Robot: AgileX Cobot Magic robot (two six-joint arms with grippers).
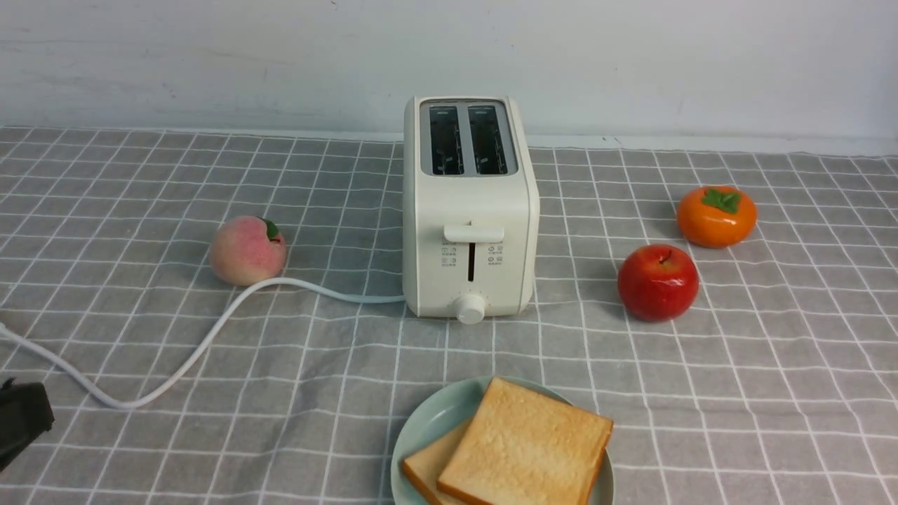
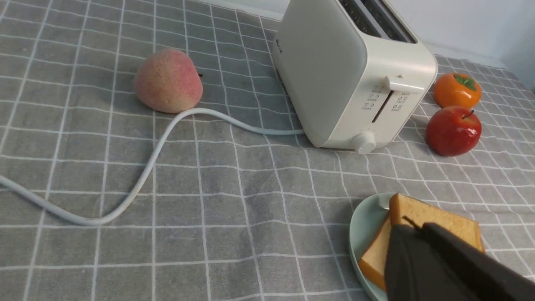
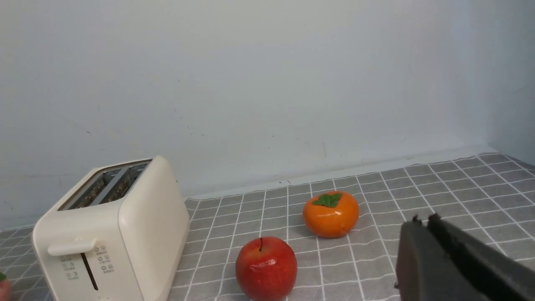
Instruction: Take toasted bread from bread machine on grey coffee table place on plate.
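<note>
Two slices of toasted bread [image 1: 526, 442] lie stacked on the mint-green plate [image 1: 428, 428] at the front middle of the grey coffee table [image 1: 736, 393]. The plate [image 2: 364, 225] and toast [image 2: 434, 219] also show in the left wrist view. The cream bread machine [image 1: 468, 210] stands behind the plate, both slots empty, lever up. My left gripper [image 2: 411, 228] is shut and empty, back at the front left edge [image 1: 21, 421]. My right gripper [image 3: 422, 221] is shut and empty, held above the table right of the fruit; it is outside the front view.
A peach [image 1: 248, 250] sits left of the toaster, with the white cord [image 1: 210, 330] curving past it to the left edge. A red apple [image 1: 657, 282] and an orange persimmon [image 1: 716, 216] sit right of the toaster. A white wall runs along the back.
</note>
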